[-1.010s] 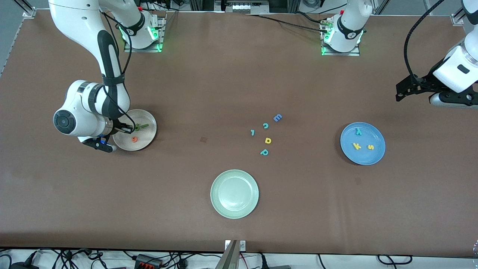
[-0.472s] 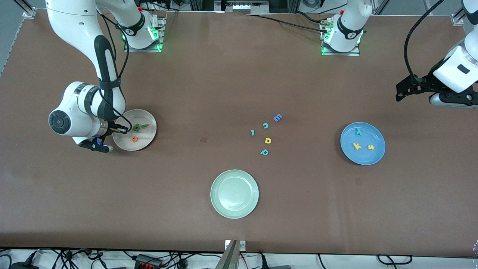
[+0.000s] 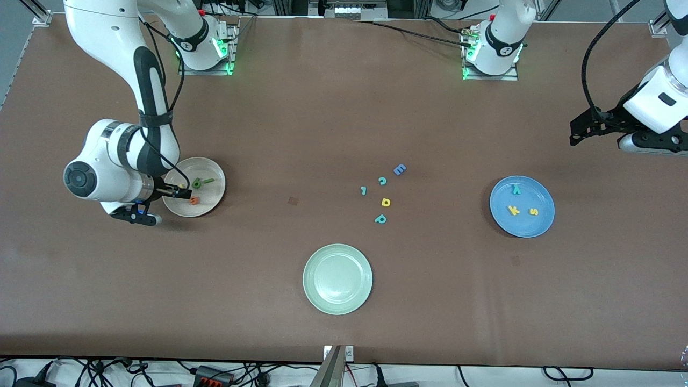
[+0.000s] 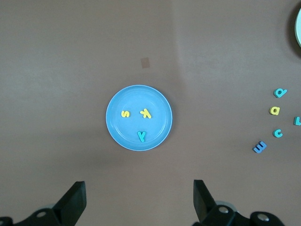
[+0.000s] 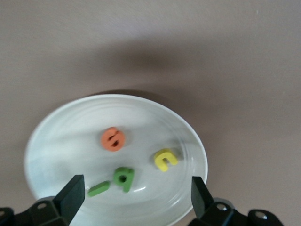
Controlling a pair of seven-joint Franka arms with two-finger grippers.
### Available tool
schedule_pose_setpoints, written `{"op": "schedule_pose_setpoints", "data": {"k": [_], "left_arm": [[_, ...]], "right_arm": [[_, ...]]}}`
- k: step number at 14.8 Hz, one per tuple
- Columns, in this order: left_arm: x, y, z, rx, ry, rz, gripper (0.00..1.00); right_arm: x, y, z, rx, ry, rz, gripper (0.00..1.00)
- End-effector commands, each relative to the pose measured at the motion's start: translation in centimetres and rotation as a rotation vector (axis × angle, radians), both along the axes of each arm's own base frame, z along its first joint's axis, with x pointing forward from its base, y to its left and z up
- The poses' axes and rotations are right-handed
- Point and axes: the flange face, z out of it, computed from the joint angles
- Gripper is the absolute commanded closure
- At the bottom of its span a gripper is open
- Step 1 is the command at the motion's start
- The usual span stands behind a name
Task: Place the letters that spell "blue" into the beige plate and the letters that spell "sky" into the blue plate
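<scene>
The beige plate (image 3: 210,200) (image 5: 56,141) lies toward the right arm's end of the table. In it lie the green b (image 3: 196,184) (image 5: 123,179), the dark green l (image 3: 208,180) (image 5: 99,189), the orange e (image 3: 194,200) (image 5: 113,139) and the yellow u (image 3: 183,186) (image 5: 165,159). My right gripper (image 3: 174,189) (image 5: 136,186) hangs open just over that plate's rim, holding nothing. The blue plate (image 3: 540,221) (image 4: 157,103) holds the teal y (image 3: 516,188) (image 4: 141,136), yellow k (image 3: 514,210) (image 4: 147,113) and yellow s (image 3: 533,211) (image 4: 125,113). My left gripper (image 3: 576,134) (image 4: 139,188) waits open, raised over bare table beside the blue plate.
A pale green plate (image 3: 337,279) sits near the front edge. Mid-table lie loose letters: a blue E (image 3: 399,170), a teal c (image 3: 382,181), a small teal piece (image 3: 364,190), a yellow d-like letter (image 3: 385,202) and a teal p (image 3: 380,219).
My right gripper has opened and the yellow u now lies in the beige plate. The right arm has drawn back slightly toward its end of the table. The left arm has not moved.
</scene>
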Motion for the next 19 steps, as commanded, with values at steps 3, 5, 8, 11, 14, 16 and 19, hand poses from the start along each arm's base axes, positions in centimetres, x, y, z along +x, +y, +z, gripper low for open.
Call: {"op": "schedule_pose_setpoints", "data": {"k": [3, 5, 8, 11, 14, 16, 19], "left_arm": [[0.3, 0.2, 0.5, -0.022, 0.006, -0.005, 0.00], [0.3, 0.2, 0.5, -0.022, 0.008, -0.003, 0.00], [0.3, 0.2, 0.5, -0.022, 0.008, -0.003, 0.00], [0.3, 0.2, 0.5, -0.022, 0.008, -0.005, 0.00], [0.3, 0.2, 0.5, -0.022, 0.008, -0.003, 0.00], [0.3, 0.2, 0.5, -0.022, 0.008, -0.005, 0.00], [0.3, 0.2, 0.5, -0.022, 0.008, -0.005, 0.00]], "right_arm": [[3.3, -0.1, 5.9, 0.053, -0.024, 0.020, 0.00], [4.3, 0.7, 7.5, 0.057, -0.062, 0.036, 0.00], [5.3, 2.7, 8.9, 0.054, -0.097, 0.065, 0.00], [6.0, 2.9, 11.8, 0.069, -0.145, 0.050, 0.00], [6.7, 1.2, 17.7, 0.085, -0.155, 0.061, 0.00], [6.5, 1.1, 21.9, 0.041, -0.157, 0.112, 0.00], [5.9, -1.0, 26.9, 0.040, -0.217, 0.147, 0.00]]}}
